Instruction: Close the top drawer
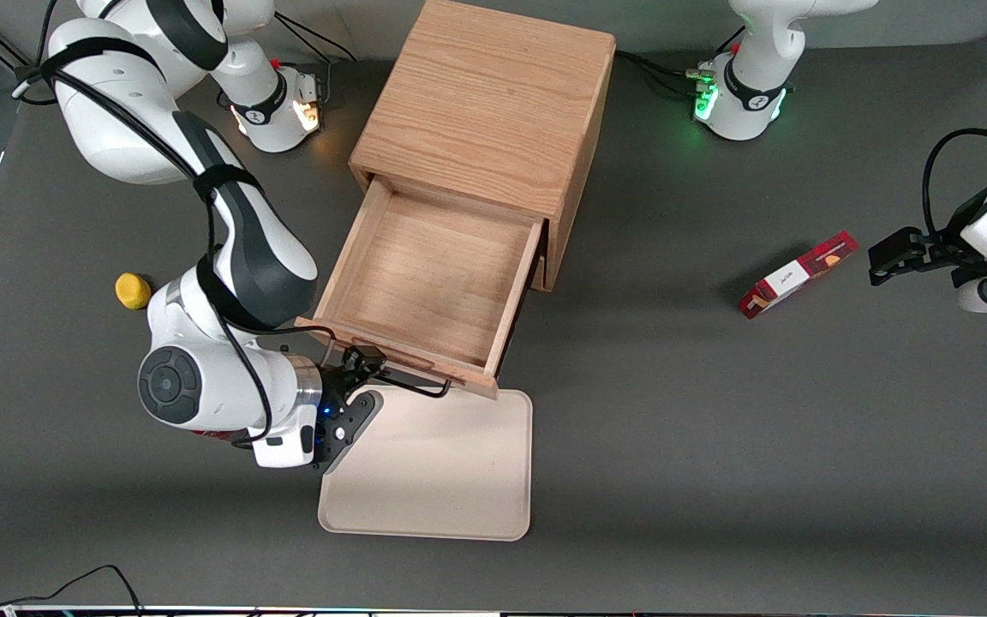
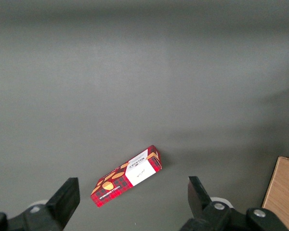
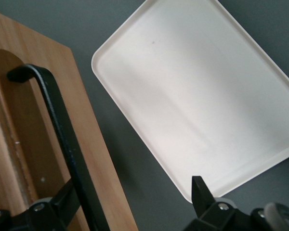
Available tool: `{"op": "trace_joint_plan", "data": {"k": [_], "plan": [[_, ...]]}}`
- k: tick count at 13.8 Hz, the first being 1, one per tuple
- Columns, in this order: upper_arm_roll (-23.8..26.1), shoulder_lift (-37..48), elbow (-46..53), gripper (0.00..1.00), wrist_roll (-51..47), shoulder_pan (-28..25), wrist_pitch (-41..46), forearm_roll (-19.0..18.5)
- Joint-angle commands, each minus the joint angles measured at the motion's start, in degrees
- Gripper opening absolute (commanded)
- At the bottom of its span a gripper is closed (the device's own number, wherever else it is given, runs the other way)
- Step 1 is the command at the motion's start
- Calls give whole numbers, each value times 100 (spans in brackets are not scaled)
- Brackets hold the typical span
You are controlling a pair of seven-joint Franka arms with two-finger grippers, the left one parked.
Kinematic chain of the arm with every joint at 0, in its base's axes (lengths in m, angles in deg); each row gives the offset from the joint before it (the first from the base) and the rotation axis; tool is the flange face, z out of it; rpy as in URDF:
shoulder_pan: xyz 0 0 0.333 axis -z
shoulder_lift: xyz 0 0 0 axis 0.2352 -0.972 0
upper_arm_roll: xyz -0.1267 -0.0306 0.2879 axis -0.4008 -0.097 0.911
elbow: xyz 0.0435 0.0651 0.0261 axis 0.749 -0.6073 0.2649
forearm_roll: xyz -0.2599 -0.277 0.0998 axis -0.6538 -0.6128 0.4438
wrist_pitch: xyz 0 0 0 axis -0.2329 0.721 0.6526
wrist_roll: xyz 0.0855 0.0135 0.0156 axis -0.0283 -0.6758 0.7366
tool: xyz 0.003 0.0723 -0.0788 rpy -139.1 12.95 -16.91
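Claw (image 1: 367, 370) at one pulled-out top drawer (image 1: 429, 274), fingers spread.

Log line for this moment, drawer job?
top drawer: pulled out, empty | gripper: open, at black handle, above tray edge | close: not done

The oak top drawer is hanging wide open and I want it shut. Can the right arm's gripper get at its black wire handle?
Probably yes: the gripper is already at the top drawer's black wire handle, fingers open, nothing between.

Red snack box (image 2: 126, 175) on grey table (image 2: 135, 72)
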Motion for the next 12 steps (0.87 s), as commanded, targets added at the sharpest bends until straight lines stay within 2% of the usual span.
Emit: {"op": "trace_joint_plan", "data": {"k": [1, 8, 12], "plan": [[-31, 65, -107, 100, 78, -99, -89, -142], [-31, 442, -730, 100, 69, -205, -264, -150], [-31, 855, -1406, 100, 51, -240, -519, -142]]}}
